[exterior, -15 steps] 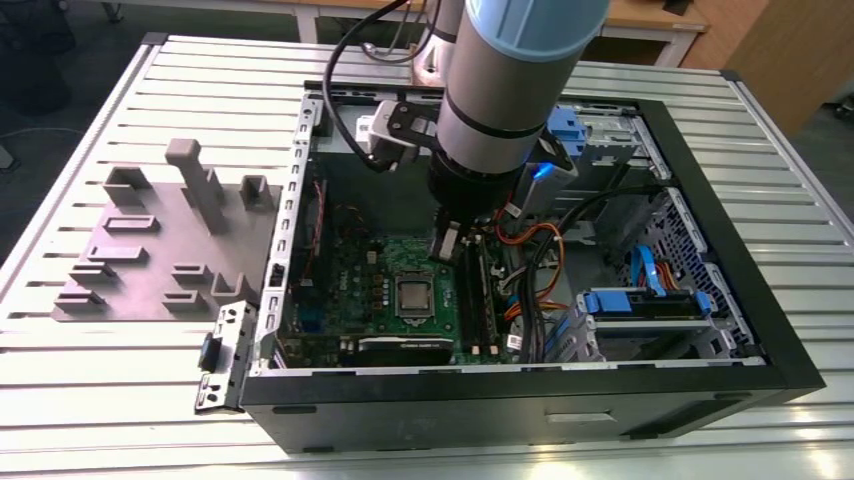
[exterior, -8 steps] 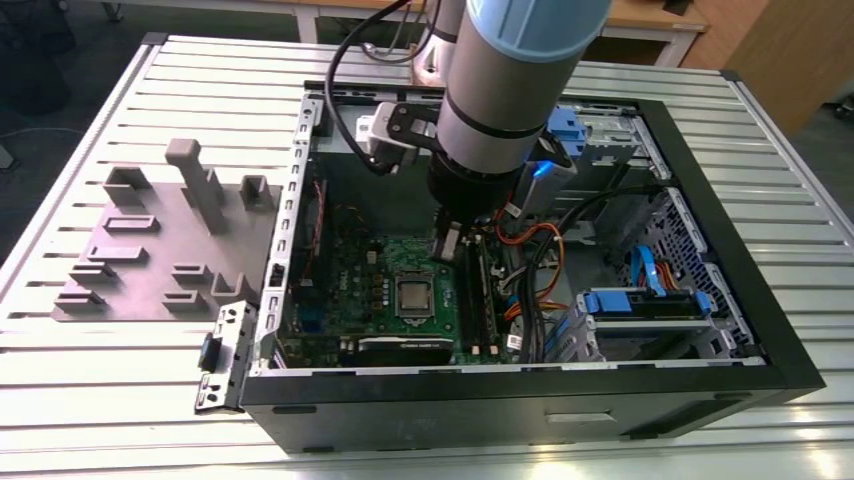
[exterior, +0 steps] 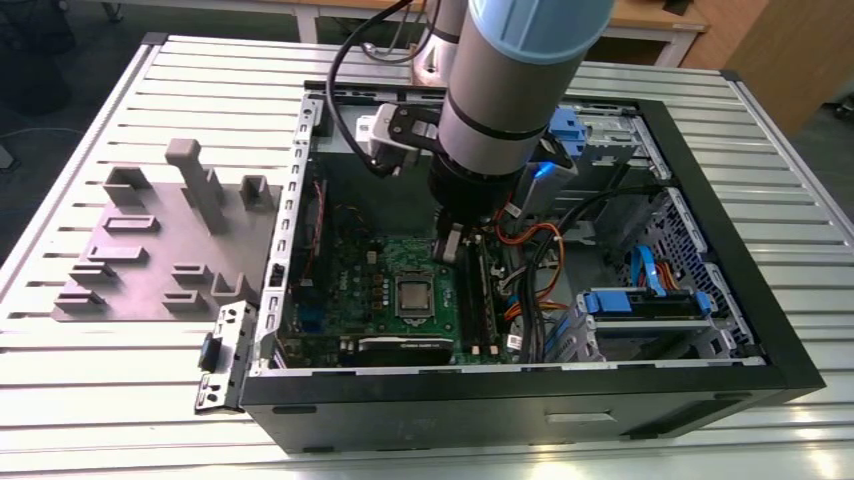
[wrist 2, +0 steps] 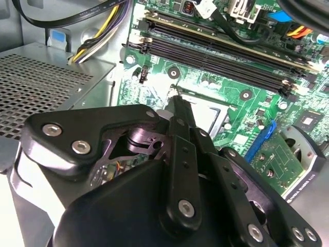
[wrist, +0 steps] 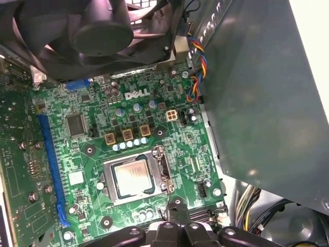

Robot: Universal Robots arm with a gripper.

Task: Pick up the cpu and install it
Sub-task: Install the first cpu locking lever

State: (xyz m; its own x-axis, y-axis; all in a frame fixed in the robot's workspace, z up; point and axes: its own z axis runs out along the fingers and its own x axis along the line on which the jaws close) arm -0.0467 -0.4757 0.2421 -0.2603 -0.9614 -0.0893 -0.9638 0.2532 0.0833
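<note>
The cpu (exterior: 414,293), a small square chip with a pale silver top, lies flat inside the metal socket frame (wrist: 162,170) on the green motherboard (exterior: 380,265) in the open computer case. In the first wrist view the cpu (wrist: 134,177) shows whole, with nothing on it. My gripper (exterior: 450,247) hangs under the arm, just above the board and a little beyond the socket. In both wrist views its black fingertips (wrist: 175,207) are closed together with nothing between them, beside the socket's edge. The gripper (wrist 2: 176,101) body hides most of the socket in the second wrist view.
Long memory slots (wrist 2: 221,43) run beside the socket. A black fan (wrist: 97,31) overhangs the board, and the grey case wall (wrist: 267,103) stands close by. Cables (exterior: 534,240) and blue drive bays (exterior: 641,300) fill the case's other half. A grey plastic fixture (exterior: 160,240) sits on the slatted table.
</note>
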